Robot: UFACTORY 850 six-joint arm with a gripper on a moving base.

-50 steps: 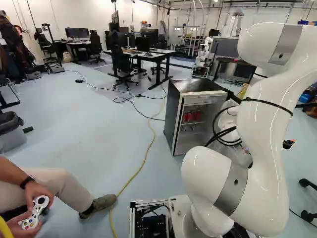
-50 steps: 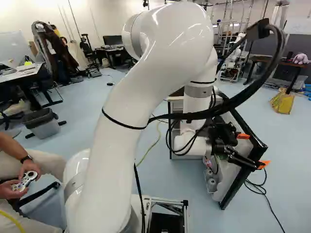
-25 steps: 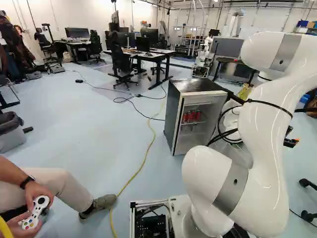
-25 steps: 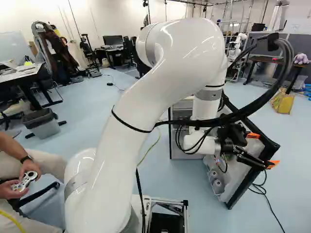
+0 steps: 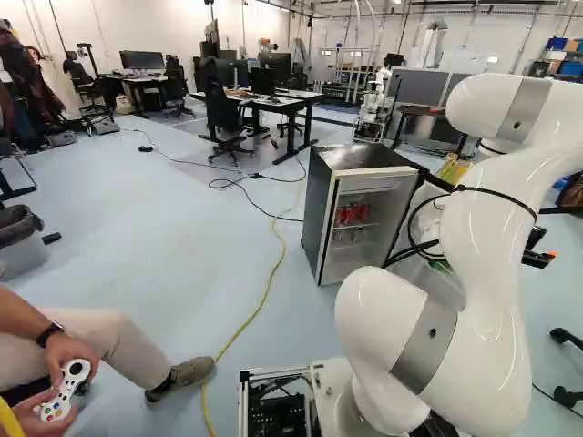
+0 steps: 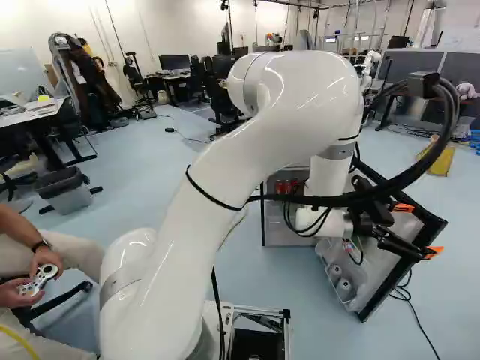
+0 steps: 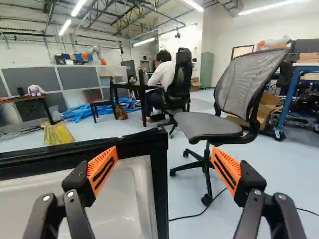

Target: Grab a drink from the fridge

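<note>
In the right base view my gripper [image 6: 418,230] is at the free edge of the open fridge door [image 6: 382,262]. The wrist view shows the gripper [image 7: 164,154] open, fingers wide apart; the door's black frame [image 7: 160,189] passes between them, one finger over the white inner side and the other beyond the edge. Neither pad clearly presses on it. The fridge [image 5: 319,205] stands left of the arm in the left base view, with red cans [image 5: 352,215] on a shelf. Round pale items [image 6: 343,285] sit low in the door.
An office chair [image 7: 214,124] stands past the door edge, and a yellow bag [image 7: 57,133] lies on the floor beyond it. A yellow cable [image 5: 264,300] crosses the floor. Left of the base, a seated person's shoe [image 5: 182,375] is close. Another robot [image 5: 373,105] stands farther back.
My arm has moved rightward in the right base view, and the fridge door has swung wider with it. Red cans inside the fridge now show there. The base has stayed put.
</note>
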